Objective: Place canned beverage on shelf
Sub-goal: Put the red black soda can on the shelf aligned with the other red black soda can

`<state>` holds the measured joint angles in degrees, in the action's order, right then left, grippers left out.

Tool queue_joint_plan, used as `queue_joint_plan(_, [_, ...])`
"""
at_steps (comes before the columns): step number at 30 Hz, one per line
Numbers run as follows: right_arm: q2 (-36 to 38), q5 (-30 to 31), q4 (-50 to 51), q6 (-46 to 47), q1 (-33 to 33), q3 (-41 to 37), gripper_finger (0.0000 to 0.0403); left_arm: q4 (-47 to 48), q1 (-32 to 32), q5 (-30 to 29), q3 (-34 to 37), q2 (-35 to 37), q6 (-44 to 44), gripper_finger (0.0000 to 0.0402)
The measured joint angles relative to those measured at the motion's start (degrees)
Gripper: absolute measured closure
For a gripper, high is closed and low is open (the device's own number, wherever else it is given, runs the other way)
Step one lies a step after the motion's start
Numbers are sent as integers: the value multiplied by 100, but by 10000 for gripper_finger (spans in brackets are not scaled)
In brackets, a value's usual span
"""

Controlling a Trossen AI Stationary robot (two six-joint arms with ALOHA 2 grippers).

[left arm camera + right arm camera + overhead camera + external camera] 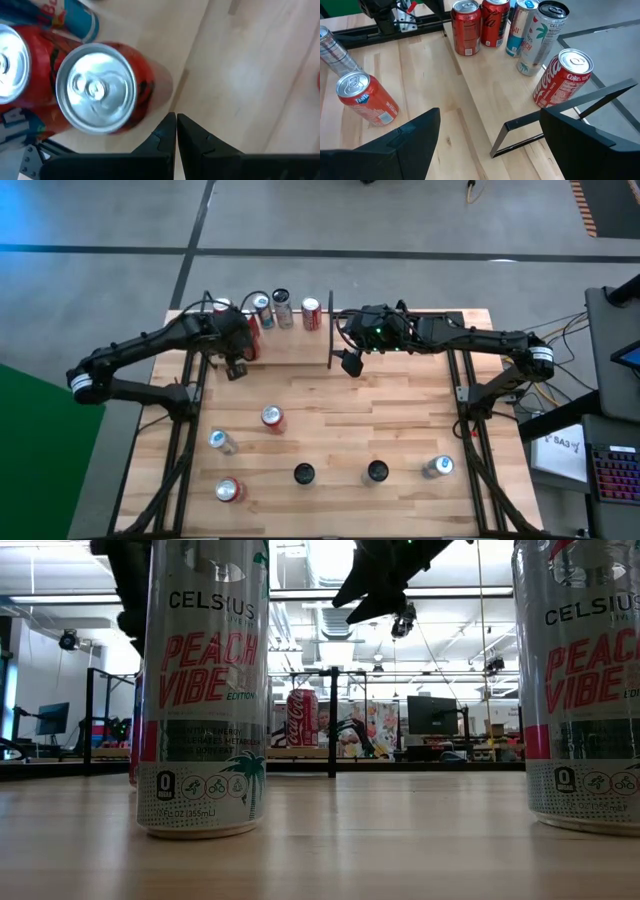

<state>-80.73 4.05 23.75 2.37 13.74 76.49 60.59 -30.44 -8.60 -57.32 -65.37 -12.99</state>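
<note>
The shelf (pixel 290 345) is a pale wood plank at the far edge of the desk (pixel 330 430), framed by thin black metal rods, with one black upright divider rod (pixel 331 330) rising near its right end. Five upright cans stand on it in a loose cluster to the left of the divider: two glossy red ones (pixel 466 27) side by side, a blue-and-silver can (pixel 519 27), a tall slim white can with palm-tree print (pixel 540 37) and a black top, and a red Coca-Cola can (pixel 562 77) closest to the divider.

The left gripper (pixel 236 367) hangs at the shelf's front-left edge, its two dark fingers pressed together with nothing between them; in its wrist view the brushed silver lid of a red can (pixel 97 87) lies just beside the fingertips, apart from them.

The right gripper (pixel 350 362) hovers just right of the divider rod, fingers spread wide and empty.

On the smooth butcher-block desk, well in front of the shelf, more cylindrical cans remain: a red Fanta can (pixel 367 100) near the middle, a silver patterned one (pixel 221 441), a red one (pixel 229 490) at front left, two with black tops (pixel 304 474), and a silver-topped one (pixel 438 467) at front right. The low view shows glossy Celsius "Peach Vibe" cans (pixel 203 690) standing upright on the wood grain
</note>
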Motion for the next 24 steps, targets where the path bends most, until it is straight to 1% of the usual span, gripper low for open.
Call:
queue_joint_plan(7, [0,0,0,-11,0,0,74,-158,-22,-576,2,-50,45,402])
queue_joint_plan(13, [1,0,0,-42,0,-1,74,-174,-62,-651,2,-46,171,402])
queue_joint_plan(17, [0,0,0,-41,-3,-7,74,-183,-80,-836,4,-52,280,402])
queue_joint_plan(24, [0,0,2,-33,-46,-24,74,-126,-81,-846,4,-45,435,402])
